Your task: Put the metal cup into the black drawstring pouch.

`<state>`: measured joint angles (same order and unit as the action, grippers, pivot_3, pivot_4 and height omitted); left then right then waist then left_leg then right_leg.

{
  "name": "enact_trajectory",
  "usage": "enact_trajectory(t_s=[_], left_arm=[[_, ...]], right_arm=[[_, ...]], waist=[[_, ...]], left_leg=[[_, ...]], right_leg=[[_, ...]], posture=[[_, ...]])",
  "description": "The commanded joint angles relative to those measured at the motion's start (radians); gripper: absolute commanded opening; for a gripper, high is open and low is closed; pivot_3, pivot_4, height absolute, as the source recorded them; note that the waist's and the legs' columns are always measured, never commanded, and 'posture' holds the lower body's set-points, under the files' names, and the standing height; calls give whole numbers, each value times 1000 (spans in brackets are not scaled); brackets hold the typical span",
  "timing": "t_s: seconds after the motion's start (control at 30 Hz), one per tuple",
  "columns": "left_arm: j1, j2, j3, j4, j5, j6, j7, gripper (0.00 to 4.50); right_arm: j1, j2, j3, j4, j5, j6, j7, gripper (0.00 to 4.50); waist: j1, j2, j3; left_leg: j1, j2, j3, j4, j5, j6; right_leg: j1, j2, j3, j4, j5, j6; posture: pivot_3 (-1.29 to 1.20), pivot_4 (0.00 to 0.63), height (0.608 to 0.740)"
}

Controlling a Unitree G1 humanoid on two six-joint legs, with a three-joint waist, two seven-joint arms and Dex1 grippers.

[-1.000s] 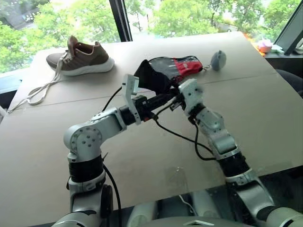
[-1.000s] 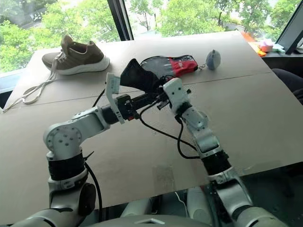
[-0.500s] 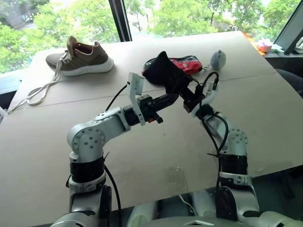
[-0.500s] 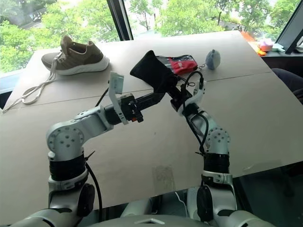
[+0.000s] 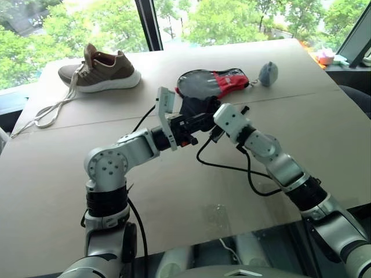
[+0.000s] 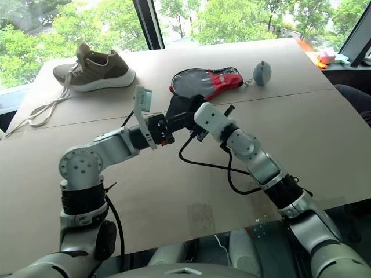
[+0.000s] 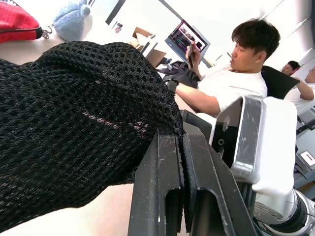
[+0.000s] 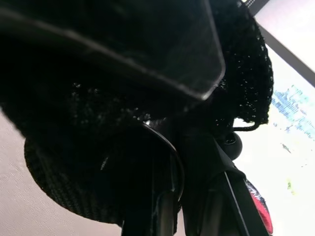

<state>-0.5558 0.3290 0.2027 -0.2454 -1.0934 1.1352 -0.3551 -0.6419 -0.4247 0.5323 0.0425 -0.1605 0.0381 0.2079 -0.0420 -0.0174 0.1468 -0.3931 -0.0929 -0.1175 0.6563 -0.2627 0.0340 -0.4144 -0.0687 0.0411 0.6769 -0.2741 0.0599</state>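
We hold the black drawstring pouch (image 5: 194, 109) aloft at the table's (image 5: 46, 174) centre, left gripper (image 7: 183, 162) and right gripper (image 8: 178, 162) both pinched on its fabric; the cup is unseen, perhaps inside at twelve o'clock, so cinching the cord seems next.

black mesh pouch (image 7: 74, 123), red-and-black case (image 5: 211, 82), brown white-soled shoe (image 5: 104, 69), grey-blue plush (image 5: 268, 73), tan table (image 5: 174, 185)

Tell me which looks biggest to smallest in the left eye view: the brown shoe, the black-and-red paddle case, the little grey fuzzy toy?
1. Brown lace-up sneaker with white sole looks about like the case, so unsure.
2. Black-and-red paddle-shaped zip case.
3. Small grey fuzzy toy, clearly smallest.
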Motion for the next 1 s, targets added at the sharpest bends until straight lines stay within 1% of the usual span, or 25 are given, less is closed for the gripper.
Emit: enact_trajectory(t_s=[0.03,0.07,0.13,0.17,0.23,0.27,0.3,0.33,0.37,0.47,0.57,0.7,0.77,0.87,0.9,1.0], left_arm=[[-33,17,8,-26,-17,-46,-56,0],[-31,20,5,-20,-6,-54,-60,0],[-26,36,-7,-1,37,-83,-72,0],[-23,56,-25,9,82,-109,-87,0],[-18,83,-56,24,157,-160,-111,0],[-17,105,-83,41,217,-201,-126,0],[-16,137,-120,53,278,-248,-162,0],[-16,159,-147,64,322,-283,-192,0],[-19,173,-160,75,344,-302,-220,0],[-24,202,-192,99,391,-345,-286,0],[-2,226,-230,114,455,-389,-338,0],[21,220,-233,97,473,-400,-365,0],[34,224,-235,79,478,-397,-378,0],[80,260,-261,28,503,-406,-418,0],[93,265,-260,15,504,-404,-422,0],[112,266,-251,-8,500,-396,-426,0]], right_arm=[[39,9,-82,3,17,48,46,369],[54,19,-106,-13,51,65,66,882],[85,43,-165,-68,147,128,119,1360],[102,45,-186,-105,185,162,155,1886],[125,46,-213,-154,227,206,207,2785],[141,40,-223,-181,255,228,243,3249],[165,41,-242,-220,311,289,274,3955],[182,44,-257,-247,350,336,296,4246],[200,37,-268,-284,396,376,328,4438],[231,25,-308,-365,504,509,382,4438],[252,-14,-355,-412,560,569,420,4438],[283,-49,-427,-460,667,666,457,4438],[291,-64,-449,-470,691,685,468,4438],[294,-64,-544,-454,766,721,456,4438],[288,-42,-590,-439,803,748,421,4438],[276,16,-668,-412,878,806,347,4438]], waist=[[1,0,0],[2,0,0],[4,0,0],[4,0,0],[5,0,0],[5,0,0],[4,0,0],[4,0,0],[5,0,0],[5,0,0],[7,0,0],[11,0,0],[11,0,0],[8,0,0],[8,0,0],[11,0,0]], left_leg=[[0,0,0,0,0,0],[0,0,0,0,0,0],[0,0,-1,0,0,0],[0,0,-2,0,0,0],[0,0,-2,0,0,0],[0,0,-1,0,0,0],[0,0,-1,0,0,0],[0,0,-1,0,0,0],[0,0,-1,0,0,0],[-1,0,-3,-2,0,0],[-1,0,-3,-2,0,0],[-1,0,-4,-2,0,0],[-2,0,-4,-2,0,0],[-2,0,-4,-2,0,0],[-2,0,-4,-2,0,0],[-2,0,-4,-2,0,0]], right_leg=[[0,0,0,0,0,0],[0,0,0,0,0,0],[1,-1,0,-1,0,0],[1,-1,0,-1,0,0],[1,-1,-1,-1,0,0],[1,-1,-1,-1,0,0],[1,0,0,-1,0,0],[1,0,-1,-1,0,0],[1,0,0,-1,0,0],[1,-1,-1,-3,0,0],[1,-1,0,-4,0,0],[1,-1,0,-4,0,0],[1,-1,0,-4,0,0],[1,-2,0,-4,0,0],[1,-2,0,-4,0,0],[1,-2,0,-4,0,0]], posture=[[0,150,740],[0,150,740],[0,150,740],[0,150,740],[0,150,740],[0,150,740],[0,150,740],[0,150,740],[0,150,740],[0,150,740],[0,150,740],[0,150,740],[0,150,740],[0,150,740],[0,150,740],[0,150,740]])
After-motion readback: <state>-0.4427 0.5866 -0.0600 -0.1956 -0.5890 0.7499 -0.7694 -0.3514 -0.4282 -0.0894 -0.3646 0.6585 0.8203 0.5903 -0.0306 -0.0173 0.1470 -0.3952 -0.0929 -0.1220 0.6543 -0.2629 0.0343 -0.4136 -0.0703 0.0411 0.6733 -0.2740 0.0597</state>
